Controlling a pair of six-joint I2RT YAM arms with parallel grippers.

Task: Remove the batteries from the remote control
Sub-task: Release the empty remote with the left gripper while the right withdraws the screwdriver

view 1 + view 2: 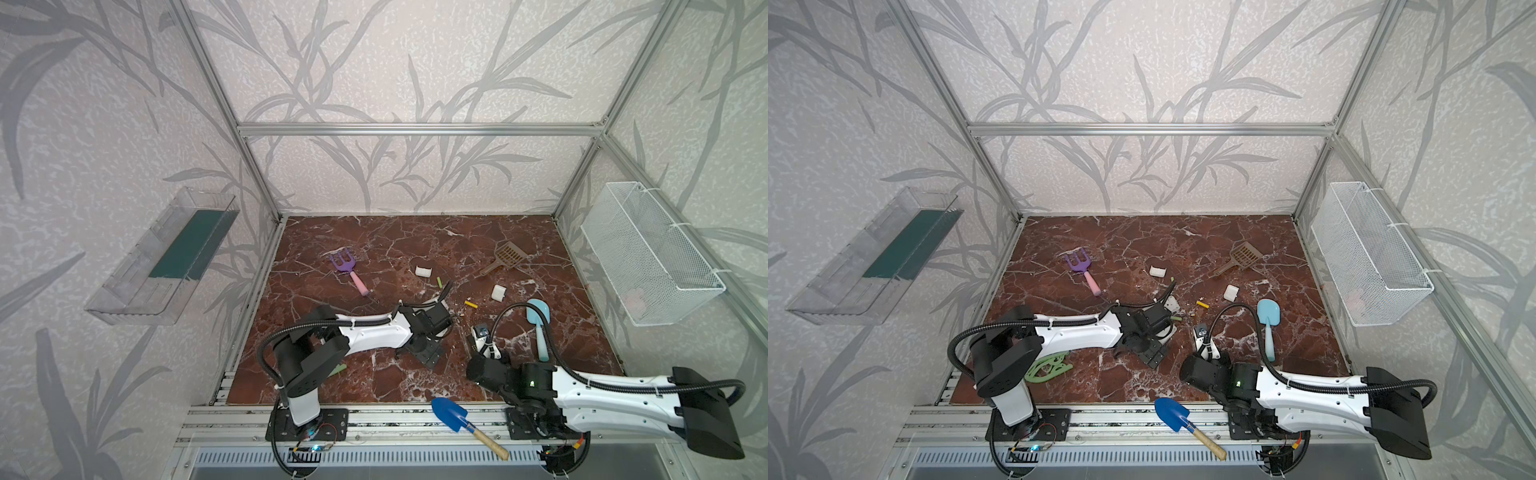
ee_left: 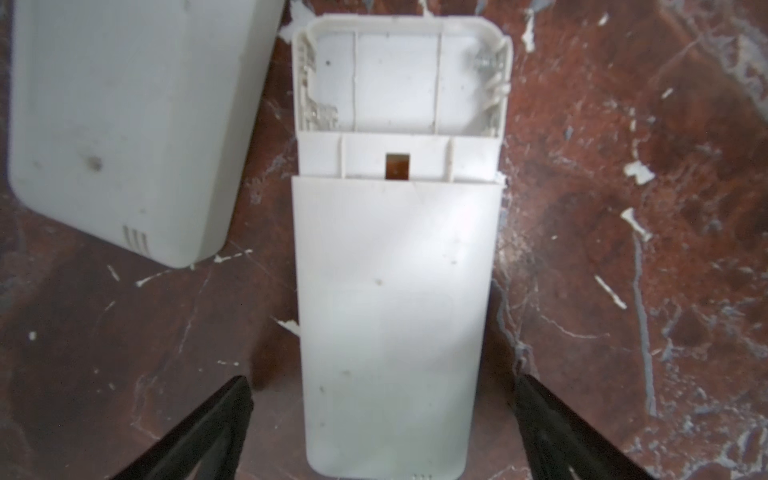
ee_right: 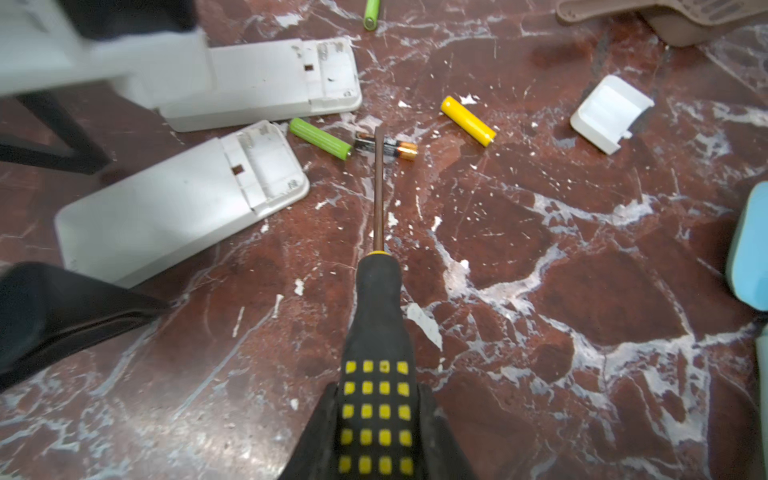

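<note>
green battery (image 3: 320, 138) | yellow battery (image 3: 468, 121) | both flat on table (image 3: 540, 291) | remote (image 2: 395, 291) bay empty

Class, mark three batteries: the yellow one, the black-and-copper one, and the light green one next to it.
Yellow cylindrical battery (image 3: 468, 121): right wrist view, mid-body.
Black-and-copper cylindrical battery (image 3: 405, 150): right wrist view, copper end.
Light green cylindrical battery (image 3: 320, 138): right wrist view, mid-body.

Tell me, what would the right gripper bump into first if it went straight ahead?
Probably the black-and-copper battery. The screwdriver held in the right gripper points its tip straight at it. I can't tell how high the tip is, so it might pass above.
</note>
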